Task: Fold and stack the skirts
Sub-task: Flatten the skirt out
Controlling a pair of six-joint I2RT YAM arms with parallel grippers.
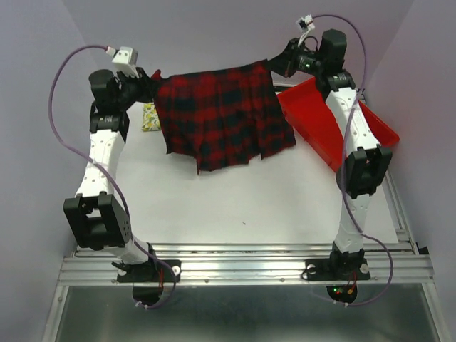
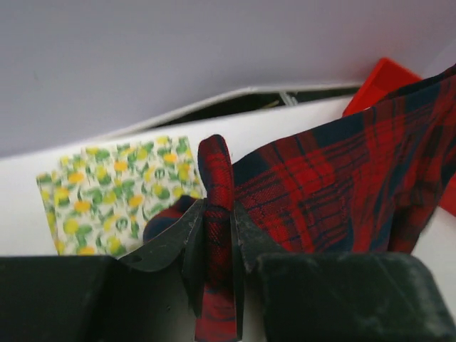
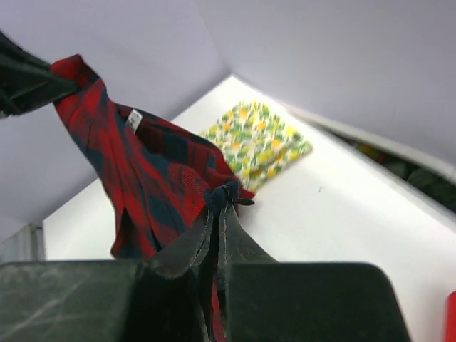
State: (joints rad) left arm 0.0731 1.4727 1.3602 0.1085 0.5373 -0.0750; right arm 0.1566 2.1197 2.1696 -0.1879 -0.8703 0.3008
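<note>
The near and middle surface [image 1: 235, 206] lies bare between the two arms, open for a pass. Across the far side the plaid skirt [image 1: 221, 114] hangs stretched between the left hand [image 1: 154, 85] and right hand [image 1: 275, 66], each clamped on a top corner, curtaining that stretch. Its hem seems to clear the surface, though that is hard to judge. The lemon skirt [image 1: 149, 117] lies flat far left, and the tray [image 1: 335, 128] blocks far right.

A rigid red plastic tray [image 1: 310, 114] sits at the far right of the white tabletop [image 1: 235, 203], set at an angle to the table's edges and close to the right wall. Slotted aluminium rails [image 1: 242, 267] run along the near edge. Plain lavender walls [image 1: 214, 32] enclose the back and both sides
</note>
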